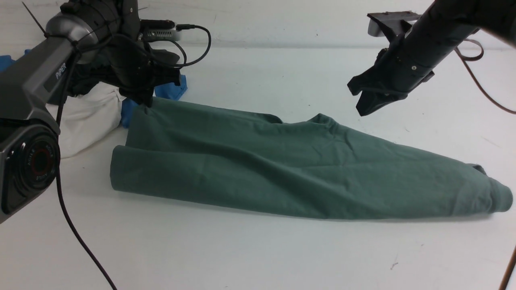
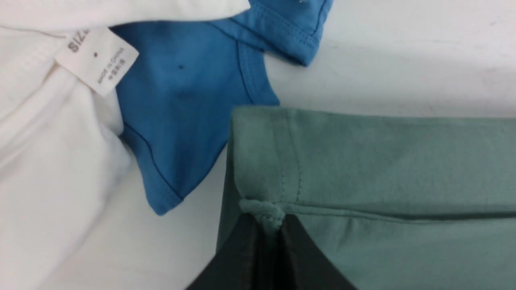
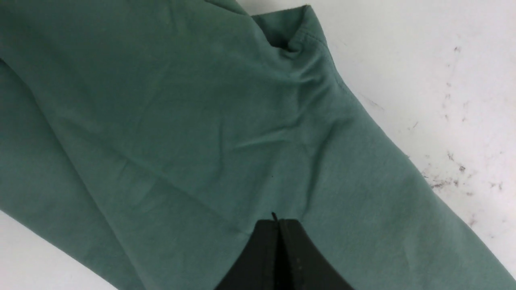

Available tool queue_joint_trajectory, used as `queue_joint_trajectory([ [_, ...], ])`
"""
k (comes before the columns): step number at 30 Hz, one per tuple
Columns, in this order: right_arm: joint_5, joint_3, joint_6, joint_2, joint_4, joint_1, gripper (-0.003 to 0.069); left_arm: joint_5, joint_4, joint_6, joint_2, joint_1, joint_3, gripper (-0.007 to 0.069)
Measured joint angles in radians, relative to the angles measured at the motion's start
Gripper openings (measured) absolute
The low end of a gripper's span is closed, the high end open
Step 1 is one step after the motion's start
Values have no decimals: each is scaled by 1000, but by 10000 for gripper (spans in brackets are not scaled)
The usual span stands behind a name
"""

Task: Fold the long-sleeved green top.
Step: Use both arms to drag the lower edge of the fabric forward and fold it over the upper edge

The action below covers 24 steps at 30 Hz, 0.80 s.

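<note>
Front view: shows the top (image 1: 282, 173) lying on the table (image 1: 258, 257), doubled into a long band, long axis running from far left to near right. Finds the left jaws down at the band's far left corner, and the right jaws aloft over its far edge, right of the middle and clear of the cloth. Puts the left arm (image 1: 36, 80) nearer the blunt left end, the right arm (image 1: 427, 44) nearer the tapering right end. Offers bare table along the whole near side and past the far edge on the right. Crowds the left end with a white garment (image 1: 88, 117) and a blue garment (image 1: 171, 90).

Left wrist view: catches the left jaws clenched on a small bunch of hemmed corner, so grasping the top (image 2: 383, 169). Sets the blue garment (image 2: 181, 100) just beside that corner, perhaps touching, with the white garment (image 2: 48, 169) and its label (image 2: 96, 58) beyond.

Right wrist view: has the right jaws pressed together with nothing between them. Shows the top (image 3: 181, 141) spread below and stained table (image 3: 443, 80) along one edge.

Probably calls for letting go of the held corner where it is
</note>
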Motion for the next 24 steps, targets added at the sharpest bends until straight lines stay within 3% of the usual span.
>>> queue_joint_trajectory([
  [6,2,0,-1,27,21,0,-15,-13,27,4,39,0,0,68],
  [12,13,0,-3,32,23,0,-15,-36,52,6,78,0,0,270],
  [15,13,0,-3,32,23,0,-15,-36,52,6,78,0,0,304],
  [18,13,0,-3,32,23,0,-15,-36,52,6,78,0,0,296],
  [24,13,0,-3,32,28,0,-15,-34,52,6,82,0,0,125],
])
